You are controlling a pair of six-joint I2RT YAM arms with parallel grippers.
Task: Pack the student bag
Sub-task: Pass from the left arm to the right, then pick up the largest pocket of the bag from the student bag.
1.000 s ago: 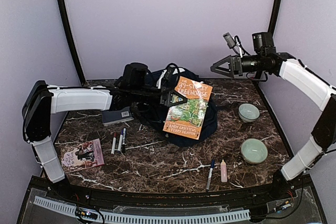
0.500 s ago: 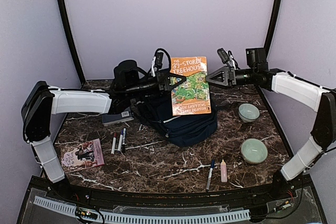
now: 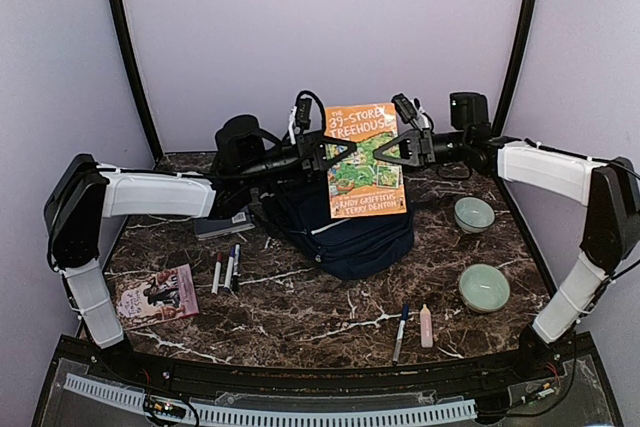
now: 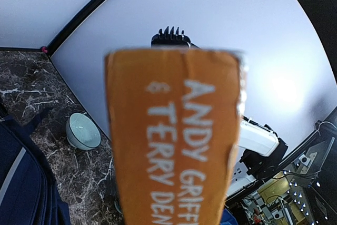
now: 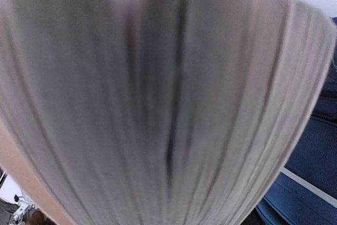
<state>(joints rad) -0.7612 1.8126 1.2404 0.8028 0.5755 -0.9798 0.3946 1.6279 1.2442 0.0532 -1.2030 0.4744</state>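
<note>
Top external view: left gripper is pinching the left, spine edge of an orange paperback and holding it upright in the air, cover facing the camera; right gripper is reaching in from the opposite side, its fingertips in past the book's right edge, over the cover; whether those fingers are pressing on the pages or standing just off them cannot be told; student bag is lying on the marble table directly below both sets of fingers, with the book's lower edge overlapping its dark top in this view; two pale green bowls are sitting below and outward of the right fingers, near the table's right edge; a pen and a pink stick are lying near the front edge; a flat grey-blue case, some markers and a small purple-covered book are lying below and outward of the left fingers; a band of marble is showing between the bag and the pen.

Left wrist view: the book's orange spine is filling the centre, lettering blurred; one bowl and a strip of navy bag are showing to its left, the white right arm beyond it.

Right wrist view: only grey, blurred page edges are showing, with blue bag fabric at the right margin; neither finger is visible.
</note>
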